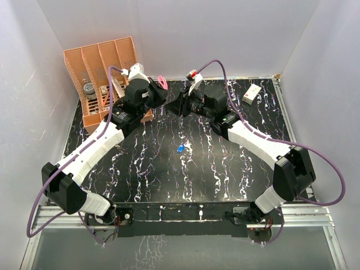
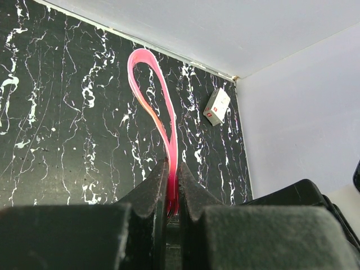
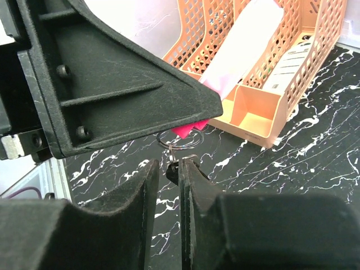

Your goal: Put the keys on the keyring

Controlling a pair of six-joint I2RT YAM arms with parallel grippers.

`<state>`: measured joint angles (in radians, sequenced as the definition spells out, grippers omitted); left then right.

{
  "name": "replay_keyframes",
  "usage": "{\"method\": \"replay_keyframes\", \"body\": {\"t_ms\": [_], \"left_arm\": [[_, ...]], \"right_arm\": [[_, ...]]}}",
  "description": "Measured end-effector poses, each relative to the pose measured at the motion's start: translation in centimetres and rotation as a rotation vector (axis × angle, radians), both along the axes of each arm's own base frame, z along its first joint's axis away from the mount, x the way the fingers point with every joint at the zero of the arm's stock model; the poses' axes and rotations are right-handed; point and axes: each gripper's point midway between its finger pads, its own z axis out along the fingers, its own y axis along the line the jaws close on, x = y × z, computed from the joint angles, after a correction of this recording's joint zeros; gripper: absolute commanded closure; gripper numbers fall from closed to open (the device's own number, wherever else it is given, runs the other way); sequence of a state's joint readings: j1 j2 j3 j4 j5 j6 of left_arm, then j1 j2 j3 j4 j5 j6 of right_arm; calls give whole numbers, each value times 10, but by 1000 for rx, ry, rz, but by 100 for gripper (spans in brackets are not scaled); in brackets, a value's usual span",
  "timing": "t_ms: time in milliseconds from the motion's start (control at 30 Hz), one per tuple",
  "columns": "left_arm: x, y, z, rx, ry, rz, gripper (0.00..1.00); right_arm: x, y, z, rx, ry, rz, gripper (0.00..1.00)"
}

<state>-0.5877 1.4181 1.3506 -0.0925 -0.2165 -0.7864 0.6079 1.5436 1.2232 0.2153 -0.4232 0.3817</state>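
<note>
Left gripper [image 2: 173,171] is clamped hard on the keyring [image 2: 172,140], jaws pressed together on the low end of the red-pink strap, with the loop standing up past the fingers. From the top cam I see that loop [image 1: 163,82] held up off the table near the back, just right of the orange file rack [image 1: 101,73].

On the right wrist cam the strap's pink end pokes out under the left gripper's black body, and a thin metal ring [image 3: 170,140] hangs off it. The right gripper [image 3: 170,166] sits right under that ring, jaws nearly together, with the dark key [image 3: 172,170] between the tips. It's against one finger, but I can't tell if it's actually pinched.

The blue key [image 1: 180,148] lies on the black marbled table [image 1: 140,174] around the middle, well apart from both grippers.

As for labels, the small white box [image 2: 217,107] near the far right corner has a red mark, too small to read. Papers in the rack have print I can't read either.
</note>
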Motion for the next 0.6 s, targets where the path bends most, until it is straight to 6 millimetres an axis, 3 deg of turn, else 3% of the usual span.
{"method": "replay_keyframes", "body": {"t_ms": [600], "left_arm": [[-4,-1,0,-5,31,-23,100]], "right_arm": [[7,-4,-1,-14,-14,-44,100]]}}
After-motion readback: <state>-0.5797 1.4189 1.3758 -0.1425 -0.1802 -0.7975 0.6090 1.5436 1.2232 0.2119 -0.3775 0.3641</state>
